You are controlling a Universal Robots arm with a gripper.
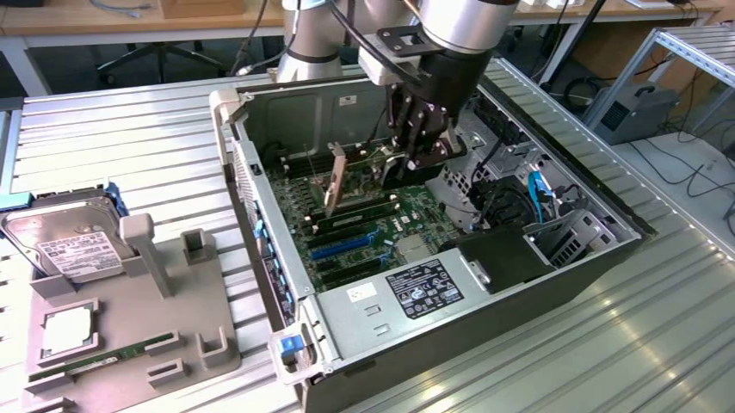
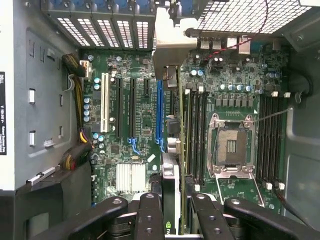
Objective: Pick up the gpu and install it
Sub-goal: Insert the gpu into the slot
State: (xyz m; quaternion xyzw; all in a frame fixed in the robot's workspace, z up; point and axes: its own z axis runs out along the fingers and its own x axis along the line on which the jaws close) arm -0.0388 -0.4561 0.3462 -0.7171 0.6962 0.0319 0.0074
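I see the gripper (image 1: 408, 159) down inside the open PC case (image 1: 247, 172), jaws narrow and clamped on the gpu (image 1: 341, 179). The card stands on its edge over the motherboard (image 1: 373, 228). In wrist view its pale bracket (image 2: 169, 45) is at the rear grille (image 2: 100, 30) and the card runs just beside the long blue slot (image 2: 159, 110); seated or not, I cannot tell. The sticker (image 2: 2, 115) on the case wall reads DELL, the rest is too small. Outside, the hard drive (image 1: 67, 245) w/ white label sits at the grey tray (image 1: 172, 344), text not readable.
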